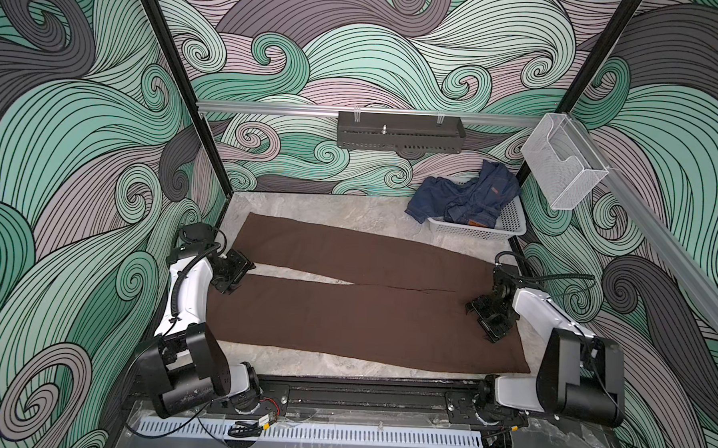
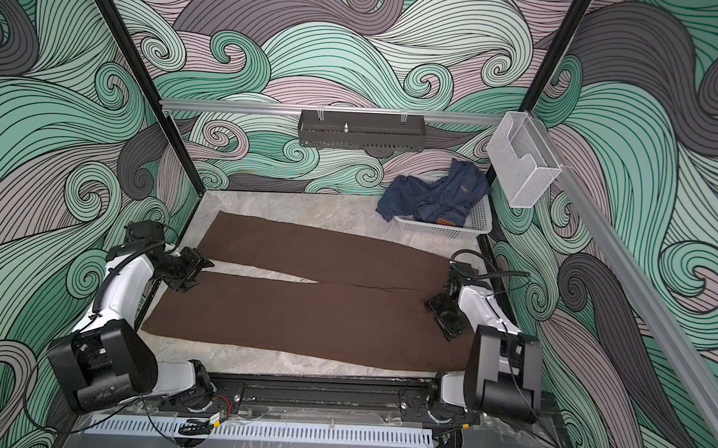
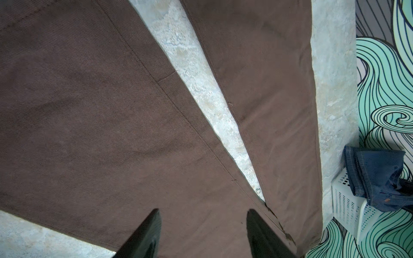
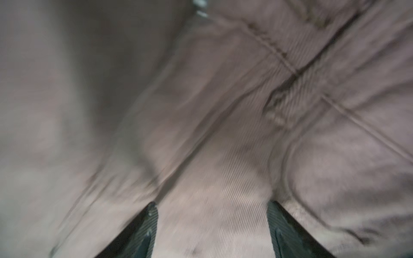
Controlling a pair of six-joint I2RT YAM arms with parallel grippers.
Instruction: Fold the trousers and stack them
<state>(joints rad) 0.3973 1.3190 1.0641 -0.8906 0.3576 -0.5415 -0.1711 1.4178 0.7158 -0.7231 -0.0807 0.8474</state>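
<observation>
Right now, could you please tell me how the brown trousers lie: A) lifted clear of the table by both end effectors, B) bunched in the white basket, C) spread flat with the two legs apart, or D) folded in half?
C: the trousers lie flat and unfolded on the table, with a wedge of bare surface showing between the legs.

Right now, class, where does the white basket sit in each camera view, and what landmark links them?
Top view: basket at the far right, beyond the trousers.
Top view: basket in the same far-right spot.
Left wrist: basket beyond the trousers' far leg.
Right wrist: not in it; only trousers show.
Shared landmark: denim draped over its rim, seen wherever the basket is.
</observation>
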